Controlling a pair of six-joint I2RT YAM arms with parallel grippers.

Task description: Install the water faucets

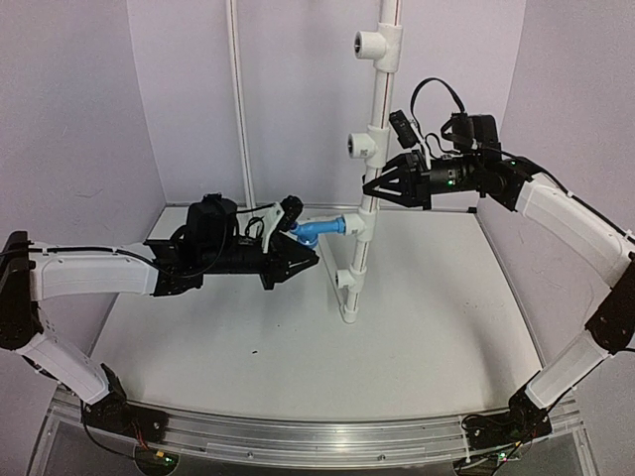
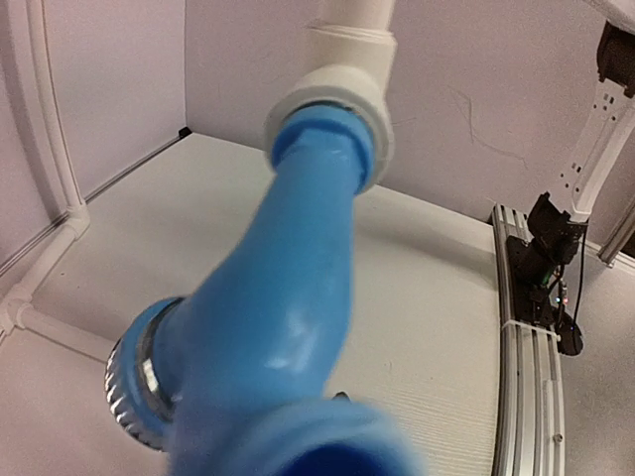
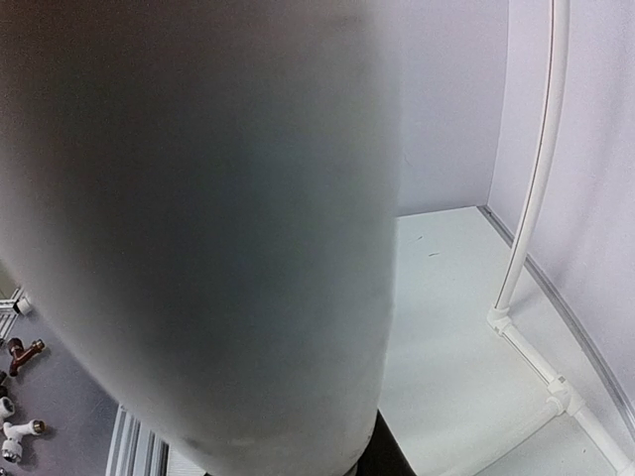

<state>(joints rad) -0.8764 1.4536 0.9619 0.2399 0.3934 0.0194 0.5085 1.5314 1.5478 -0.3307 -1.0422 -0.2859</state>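
Blue tap [image 1: 319,229] in tee [image 1: 358,227]; left jaws hidden, state unclear; right jaws clamp pipe [image 1: 380,99].

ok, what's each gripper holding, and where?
Left gripper holds the blue faucet by the end away from the tee it enters. Right gripper clamps the vertical white pipe just above that tee.

Left hand [image 1: 306,238] extended rightward, clamped; right hand [image 1: 369,186] raised, extended leftward, clamped.
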